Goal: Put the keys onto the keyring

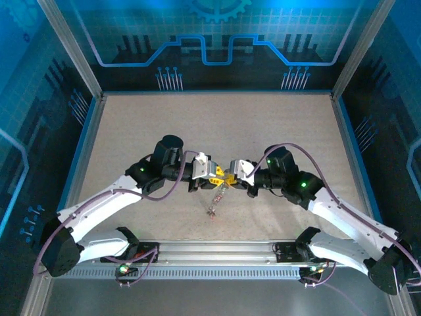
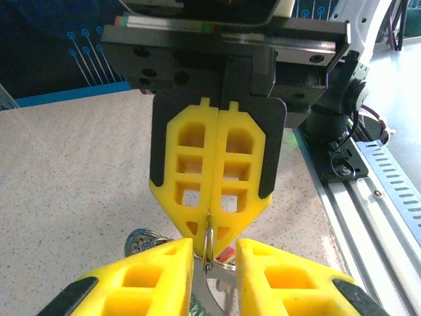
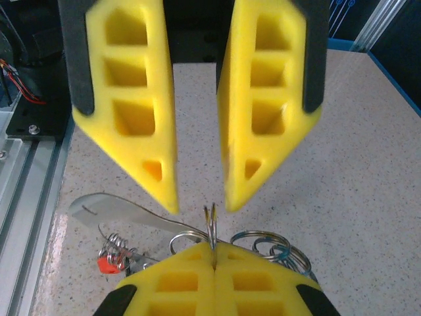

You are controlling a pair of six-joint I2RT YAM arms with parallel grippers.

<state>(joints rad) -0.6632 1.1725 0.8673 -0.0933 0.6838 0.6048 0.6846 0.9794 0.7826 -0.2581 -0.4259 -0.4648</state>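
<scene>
Speckled beige table (image 1: pixel 197 125), blue circuit-print walls (image 1: pixel 210 39) round it, and your two arms meet nose to nose over the middle.

The keyring (image 3: pixel 210 220) faces both wrist cameras edge-on, so you just get a thin grey metal sliver standing upright. Your right gripper (image 2: pixel 210 222) has its yellow fingers pressed flat together with that sliver nipped right at the tips. Your left gripper (image 3: pixel 201 201) stands spread, with a clear gap between its fingers. The ring's free edge pokes up into the mouth of that gap, and I can't see either left finger touching it.

Below the right fingers hangs the rest of the bunch (image 1: pixel 214 205). From above it dangles under the two grippers down toward the table. I can't tell if it touches down.

Counts: one ring in the pinch and one red key (image 3: pixel 106 264) low on the side toward the rail. The other keys are lost in the tangle. There are roughly three silvery loops (image 3: pixel 262 238) behind the right fingers, plus one flat silvery strip (image 3: pixel 125 214) sticking out sideways. I can't tell what that one is.
</scene>
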